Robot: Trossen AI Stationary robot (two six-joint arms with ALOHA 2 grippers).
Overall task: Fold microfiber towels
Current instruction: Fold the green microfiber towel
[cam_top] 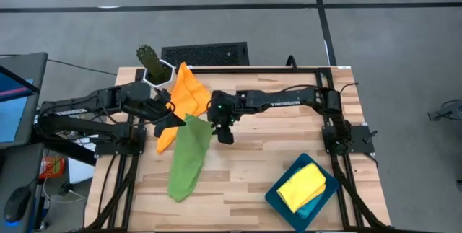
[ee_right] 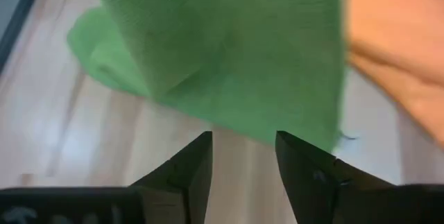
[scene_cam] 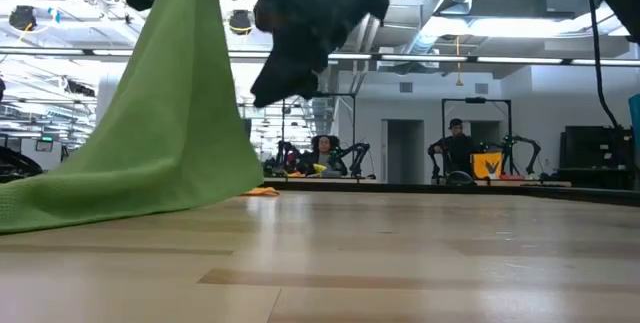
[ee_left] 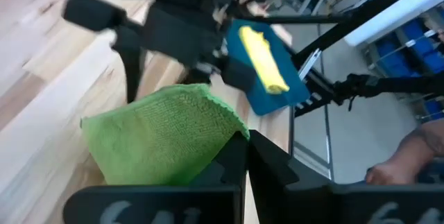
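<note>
A wooden surface point(cam_top: 245, 182) seen from above, with two dark robot arms meeting near its middle over a green towel point(cam_top: 189, 157). Taking the green towel as the landmark and going from left to right: the left gripper point(cam_top: 172, 117) is at the towel's upper left corner, its jaws pressed together and pinching that corner, so the cloth is lifted there and hangs down in a slope, as the table-level view shows point(scene_cam: 165, 113). From that raised corner the towel's long axis runs down toward the front edge of the surface, where its far end lies bunched and resting on the wood. Behind the towel's raised end, and partly under it, lies an orange towel point(cam_top: 184, 99), spread loosely. Just to the right of the towel's upper edge is the right gripper point(cam_top: 224, 133), with its jaws spread apart and nothing between them; its wrist camera shows the two dark fingers point(ee_right: 187, 172) standing clear of the green edge, with bare wood in the gap. So the towel lies just to the left of the right jaws, near but not touching, and the right arm is the nearer one to the free upper right corner. Well to the right of the green towel, near the front right corner of the surface, a folded yellow towel point(cam_top: 303, 185) sits in a dark teal tray point(cam_top: 278, 197).
</note>
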